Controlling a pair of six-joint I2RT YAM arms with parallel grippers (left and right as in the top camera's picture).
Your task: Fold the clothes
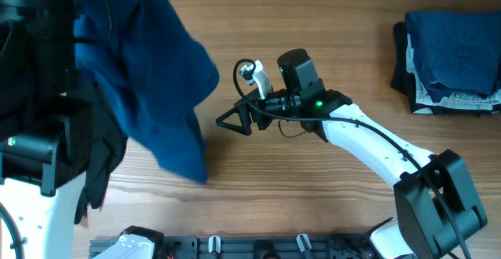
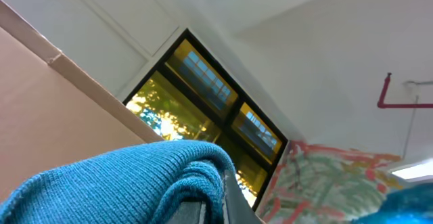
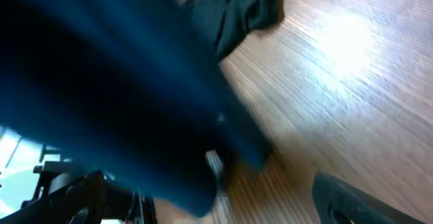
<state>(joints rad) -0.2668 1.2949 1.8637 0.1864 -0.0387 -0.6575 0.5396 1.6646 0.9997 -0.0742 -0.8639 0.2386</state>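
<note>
The left gripper (image 2: 222,198) is pinching shut on a bunched fold of the blue shirt (image 1: 156,79), holding it up off the table (image 1: 313,16) at the left; its wrist camera is looking at the ceiling past a roll of knit cloth. The shirt is hanging from that grip in a loose sheet, its lower edge trailing down towards the near middle of the table. It is looking soft, limp and light, so it will probably sag and swing rather than hold a shape, and a pinch on a hem or corner should serve better than a grab at the middle. Under the left arm a black garment (image 1: 106,165) is lying crumpled, partly under the hanging cloth, and it could get dragged or caught up. Just right of the shirt's free edge the right gripper (image 1: 231,121) is standing wide open and holding nothing, pointing left at the cloth; its own view is filling with dark blue fabric close ahead. At the far right a folded stack (image 1: 454,52) of clothes is sitting well apart, out of the way.
</note>
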